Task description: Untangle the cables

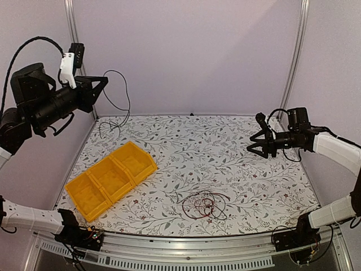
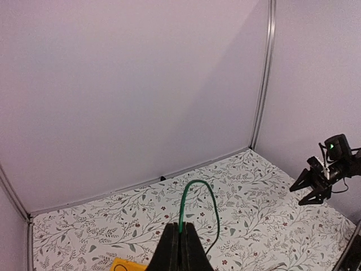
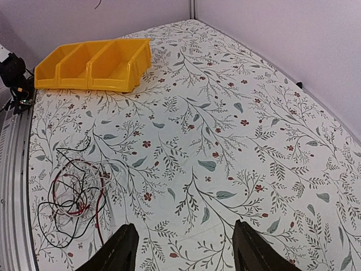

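Left gripper (image 2: 180, 230) clamped on one thin cable (image 2: 198, 189), held high | right gripper (image 3: 183, 243) agape, empty | tangle (image 1: 204, 204) on table (image 1: 237, 169) near front edge | risk: thin cable, seemingly pinched only at the fingertips, could slip free.

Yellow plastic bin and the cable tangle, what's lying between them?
Nothing: only bare floral-patterned tabletop separates the yellow plastic bin from the tangle of thin black and red cables, clearest in the top view.
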`<move>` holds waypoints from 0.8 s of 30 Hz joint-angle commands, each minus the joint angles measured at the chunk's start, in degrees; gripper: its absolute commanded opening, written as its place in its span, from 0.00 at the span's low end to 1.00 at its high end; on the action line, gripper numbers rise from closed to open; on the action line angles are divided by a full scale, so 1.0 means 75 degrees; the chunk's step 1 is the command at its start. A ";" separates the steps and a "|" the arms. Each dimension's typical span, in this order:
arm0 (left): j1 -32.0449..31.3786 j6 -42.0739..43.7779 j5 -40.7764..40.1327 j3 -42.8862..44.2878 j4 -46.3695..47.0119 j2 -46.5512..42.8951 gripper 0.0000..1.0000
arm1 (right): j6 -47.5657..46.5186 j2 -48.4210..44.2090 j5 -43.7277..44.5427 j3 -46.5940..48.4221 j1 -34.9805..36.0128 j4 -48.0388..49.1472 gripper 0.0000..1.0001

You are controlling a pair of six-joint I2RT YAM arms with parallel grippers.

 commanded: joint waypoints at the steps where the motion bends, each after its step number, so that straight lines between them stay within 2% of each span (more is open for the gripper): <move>1: 0.0249 -0.0244 -0.0896 -0.0050 -0.0606 -0.0089 0.00 | -0.0280 -0.0324 0.0255 -0.0114 -0.0016 0.0292 0.61; 13: 0.0874 -0.0401 -0.0806 -0.2335 0.0432 -0.0680 0.00 | -0.0630 -0.0370 0.0374 -0.0063 -0.0025 0.0039 0.61; 24: 0.1750 -0.0214 0.0049 -0.2598 0.1167 -0.0206 0.00 | -0.0775 -0.0345 0.0543 -0.0045 -0.0020 -0.0040 0.61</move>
